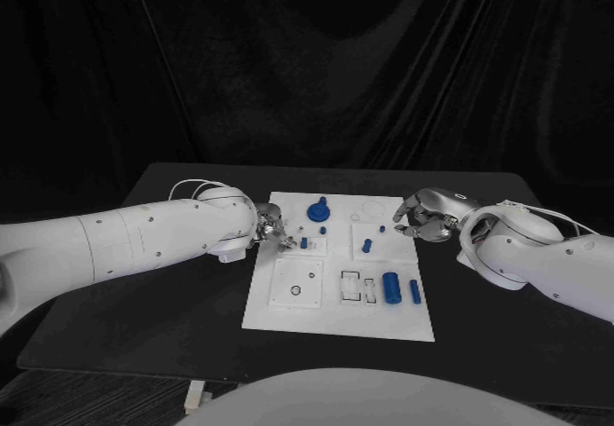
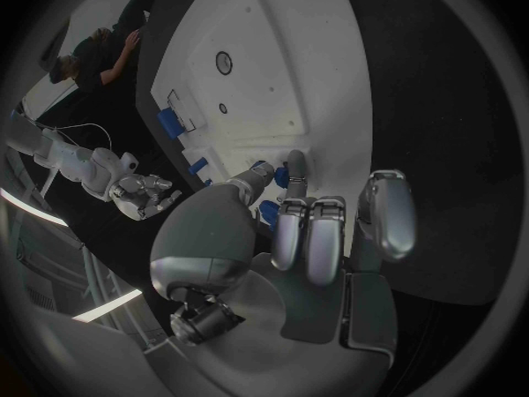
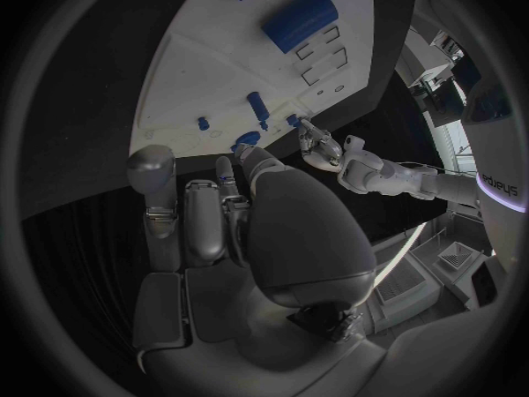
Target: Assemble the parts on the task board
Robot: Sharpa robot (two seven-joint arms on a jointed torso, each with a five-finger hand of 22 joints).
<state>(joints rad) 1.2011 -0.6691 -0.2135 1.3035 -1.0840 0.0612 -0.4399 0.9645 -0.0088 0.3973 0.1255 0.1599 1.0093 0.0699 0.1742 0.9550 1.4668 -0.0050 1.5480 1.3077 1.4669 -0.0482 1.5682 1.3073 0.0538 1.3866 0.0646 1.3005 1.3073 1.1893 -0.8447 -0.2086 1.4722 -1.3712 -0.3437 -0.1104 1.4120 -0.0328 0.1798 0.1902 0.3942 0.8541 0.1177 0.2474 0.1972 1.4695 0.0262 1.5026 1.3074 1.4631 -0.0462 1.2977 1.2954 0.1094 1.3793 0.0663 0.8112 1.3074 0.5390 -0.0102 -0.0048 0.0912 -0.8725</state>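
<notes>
- Right, my left hand [image 1: 266, 224] sits at the left edge of the task board [image 1: 335, 315], and in the left wrist view its fingers [image 2: 295, 169] hover above the small blue parts on the white plate.
- My right hand [image 1: 420, 216] hovers over the board's upper right corner, fingers [image 3: 201, 220] curled in loosely; I cannot tell whether they hold anything.
- On the board, a round blue part [image 1: 318, 211] stands near the top middle, between my two hands.
- Just below it sit small blue pegs [image 1: 367, 245], near the middle of the plate.
- Lower right, a fat blue cylinder [image 1: 391, 288] lies beside a thinner blue pin [image 1: 414, 289], the two close together but apart.
- Left of the cylinder are rectangular slots [image 1: 357, 287], and further left a square panel [image 1: 298, 282] with a small ring on it.
- The board lies flat in the middle of the black surface [image 1: 141, 319].
</notes>
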